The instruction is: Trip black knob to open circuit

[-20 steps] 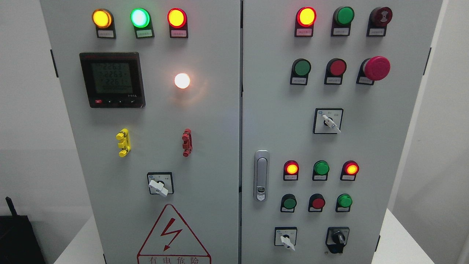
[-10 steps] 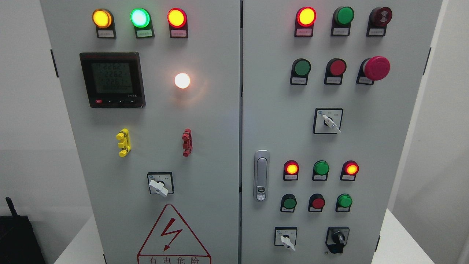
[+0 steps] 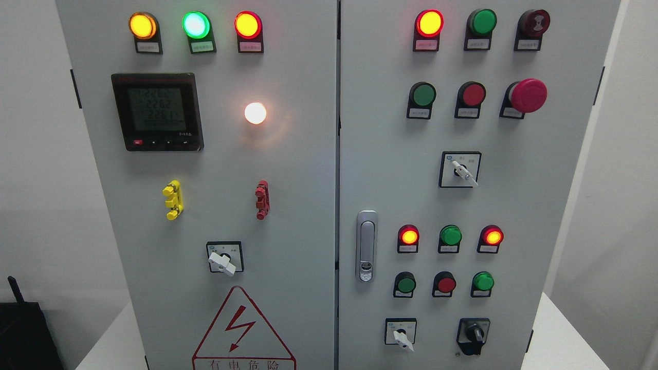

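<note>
Grey cabinet doors (image 3: 288, 205) fill the view; black knob (image 3: 474, 335) (lower right) sits untouched, no hand visible.

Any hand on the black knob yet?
No. The black knob at the right door's lower right stands untouched, and no hand is in view.

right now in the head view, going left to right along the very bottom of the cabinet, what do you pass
Red warning triangle → white-handled selector switch → black knob. The first is on the left door, the other two on the right door. No hand is in view.
</note>
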